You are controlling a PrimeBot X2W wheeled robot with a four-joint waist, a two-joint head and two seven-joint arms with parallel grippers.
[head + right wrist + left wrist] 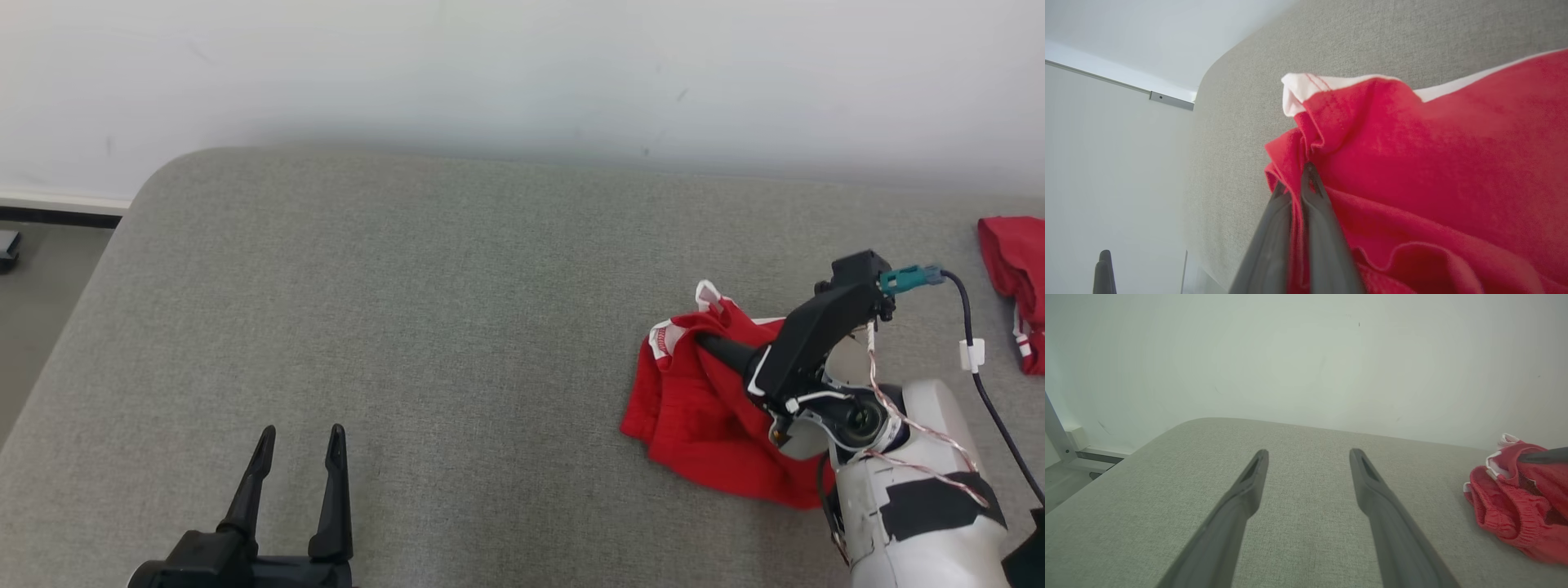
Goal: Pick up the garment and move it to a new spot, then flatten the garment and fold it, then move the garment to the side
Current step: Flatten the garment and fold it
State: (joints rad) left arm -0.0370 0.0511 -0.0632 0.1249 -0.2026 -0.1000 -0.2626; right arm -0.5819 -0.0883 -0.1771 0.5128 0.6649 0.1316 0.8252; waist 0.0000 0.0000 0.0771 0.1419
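The red garment (686,408), trimmed in white, lay crumpled on the right part of the grey fabric-covered bench (408,310). It was well apart from the left gripper (300,433). The right gripper (704,340) was clamped on a raised fold of the garment just beside the white-edged hem. In the right wrist view its fingers (1323,228) stood pressed together with red cloth pinched between them. The left gripper was over the near left part of the bench, fingers spread wide and holding nothing. A second red cloth (1016,261) lay at the bench's far right edge, apart from the garment. A white wall (490,65) stood behind the bench.
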